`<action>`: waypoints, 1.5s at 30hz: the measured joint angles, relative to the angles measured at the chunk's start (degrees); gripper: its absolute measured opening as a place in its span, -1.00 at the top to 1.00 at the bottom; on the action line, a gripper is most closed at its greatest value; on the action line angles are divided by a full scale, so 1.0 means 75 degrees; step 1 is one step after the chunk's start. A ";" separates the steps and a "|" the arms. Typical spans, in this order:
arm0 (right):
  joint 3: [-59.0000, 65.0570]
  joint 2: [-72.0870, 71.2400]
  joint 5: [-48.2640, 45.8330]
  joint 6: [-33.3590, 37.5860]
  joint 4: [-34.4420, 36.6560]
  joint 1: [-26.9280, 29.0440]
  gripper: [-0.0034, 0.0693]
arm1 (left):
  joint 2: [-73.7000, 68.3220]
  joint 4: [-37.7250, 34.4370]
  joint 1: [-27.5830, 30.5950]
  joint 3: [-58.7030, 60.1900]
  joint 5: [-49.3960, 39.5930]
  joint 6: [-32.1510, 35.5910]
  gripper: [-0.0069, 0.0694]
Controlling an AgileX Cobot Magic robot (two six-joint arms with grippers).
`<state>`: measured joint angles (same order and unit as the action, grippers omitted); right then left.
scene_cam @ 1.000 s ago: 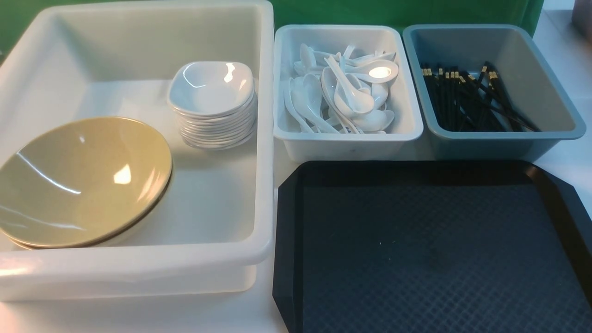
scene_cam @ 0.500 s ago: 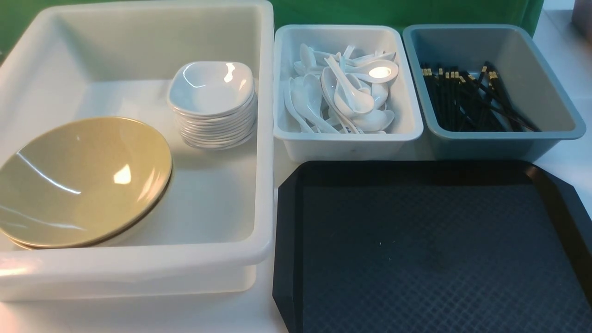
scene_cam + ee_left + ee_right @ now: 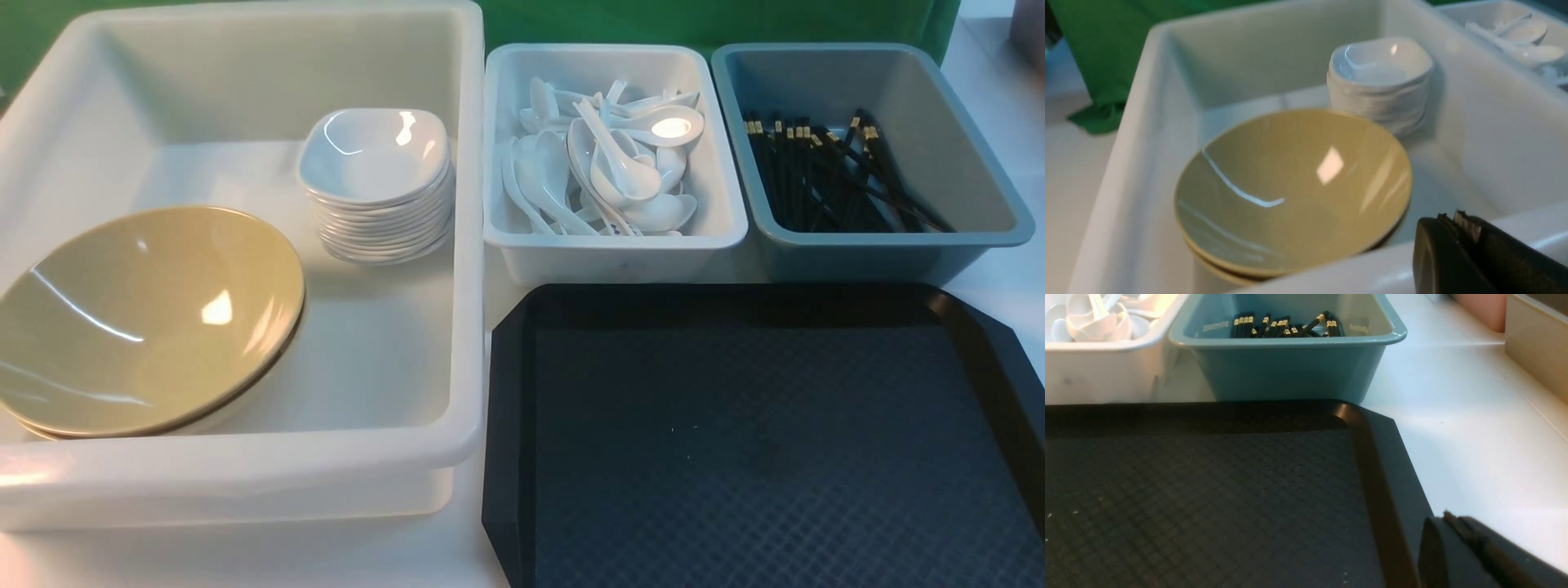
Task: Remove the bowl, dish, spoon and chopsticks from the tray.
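The black tray [image 3: 759,441] lies at the front right, and nothing rests on its textured surface [image 3: 1208,490]. The mustard bowl [image 3: 147,318] sits tilted on another like it in the big white bin; it also shows in the left wrist view [image 3: 1290,192]. A white dish [image 3: 374,155] tops a stack behind it. Several spoons [image 3: 608,163] fill the small white bin. Black chopsticks [image 3: 824,175] lie in the grey-blue bin. My left gripper [image 3: 1447,218] is shut and empty near the big white bin's front rim. My right gripper [image 3: 1443,517] is shut and empty by the tray's right rim. Neither shows in the front view.
The big white bin [image 3: 465,245] stands left of the tray. The small white bin [image 3: 612,241] and the grey-blue bin [image 3: 890,245] stand behind it. A pink container [image 3: 1482,310] and a beige one [image 3: 1535,343] stand far right. Green cloth [image 3: 1106,61] hangs behind.
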<state>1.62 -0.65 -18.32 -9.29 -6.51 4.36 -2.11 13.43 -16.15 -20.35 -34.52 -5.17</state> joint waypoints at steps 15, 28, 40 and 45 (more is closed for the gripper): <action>0.0000 0.0000 0.0000 0.0000 0.0000 0.0000 0.80 | 0.0345 -0.2278 0.2701 0.2808 0.4121 0.1917 0.84; 0.0000 0.0000 0.0000 0.0000 0.0000 0.0000 0.78 | 0.0381 -0.2239 0.2701 0.2907 0.2246 0.1427 0.84; 0.0000 0.0000 0.0000 0.0000 0.0000 0.0009 0.75 | 0.0381 -0.2239 0.2701 0.2907 0.2246 0.1506 0.84; 0.0000 0.0000 0.0000 0.0000 0.0000 0.0009 0.74 | 0.0381 -0.2239 0.2701 0.2907 0.2246 0.1506 0.84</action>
<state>1.62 -0.65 -18.32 -9.29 -6.51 4.43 0.74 -3.37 4.11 1.45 -17.67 6.12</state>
